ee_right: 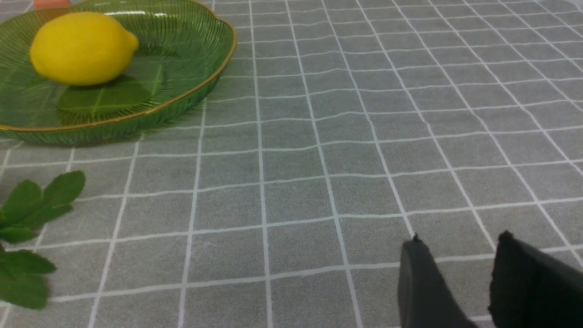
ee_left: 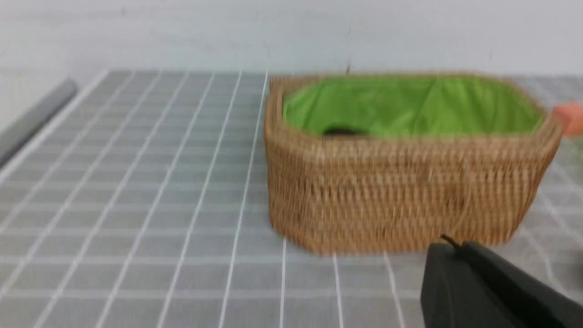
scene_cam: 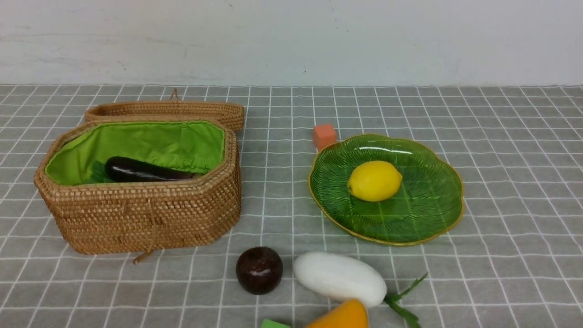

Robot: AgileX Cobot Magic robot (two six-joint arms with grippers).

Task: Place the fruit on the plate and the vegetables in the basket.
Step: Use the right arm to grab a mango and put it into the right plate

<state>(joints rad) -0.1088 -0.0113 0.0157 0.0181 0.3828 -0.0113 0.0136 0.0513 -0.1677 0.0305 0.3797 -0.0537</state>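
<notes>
Soft, even light is falling from above, casting faint shadows under the lemon (scene_cam: 374,180) and glaring white on the plate (scene_cam: 428,214), while the left wrist view is smearing the basket (ee_left: 401,200) with motion blur.

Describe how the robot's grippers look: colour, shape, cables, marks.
Only finger ends show. The left gripper is matte black and blocky. The right gripper has two dark grey wedge-shaped fingers, each with a tiny point at the tip. No cables or markings are visible; the arms are out of view.

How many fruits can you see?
3. The lemon is on the plate, the maroon ball lies beside the radish, and the mango is cut off at the bottom edge. The basket may hide more.
</notes>
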